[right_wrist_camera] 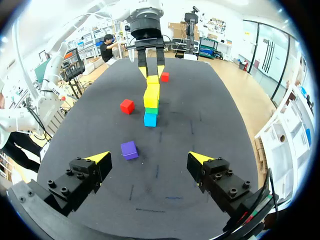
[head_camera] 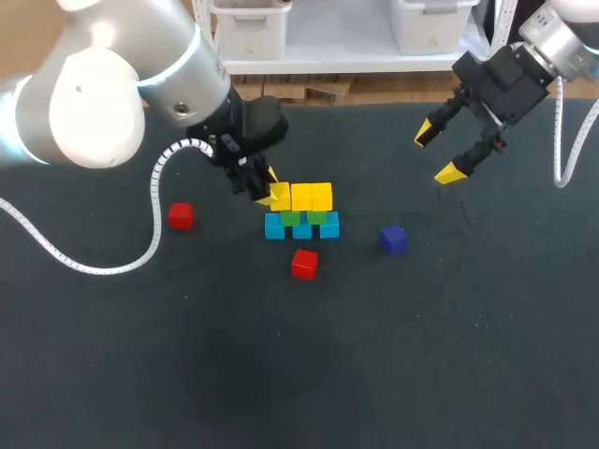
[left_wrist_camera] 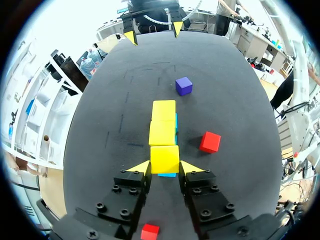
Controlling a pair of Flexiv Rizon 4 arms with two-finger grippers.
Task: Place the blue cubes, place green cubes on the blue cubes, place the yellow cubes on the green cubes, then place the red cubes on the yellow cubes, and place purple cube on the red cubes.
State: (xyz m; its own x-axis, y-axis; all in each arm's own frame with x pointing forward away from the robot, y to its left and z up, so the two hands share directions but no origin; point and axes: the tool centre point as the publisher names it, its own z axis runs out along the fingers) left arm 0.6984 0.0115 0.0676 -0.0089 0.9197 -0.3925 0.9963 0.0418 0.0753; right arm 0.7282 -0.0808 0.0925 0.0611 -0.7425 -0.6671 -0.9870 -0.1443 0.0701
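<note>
A row of blue cubes lies mid-table with green cubes on it and yellow cubes on top. My left gripper is shut on the leftmost yellow cube, which rests on the end of the stack; both yellow tips press its sides. One red cube lies left of the stack, another red cube just in front of it. The purple cube sits to the right. My right gripper hangs open and empty above the back right; the purple cube lies ahead of it.
The dark table mat stretches bare across the front half. A white shelf with bins stands beyond the back edge. Nothing else lies near the stack.
</note>
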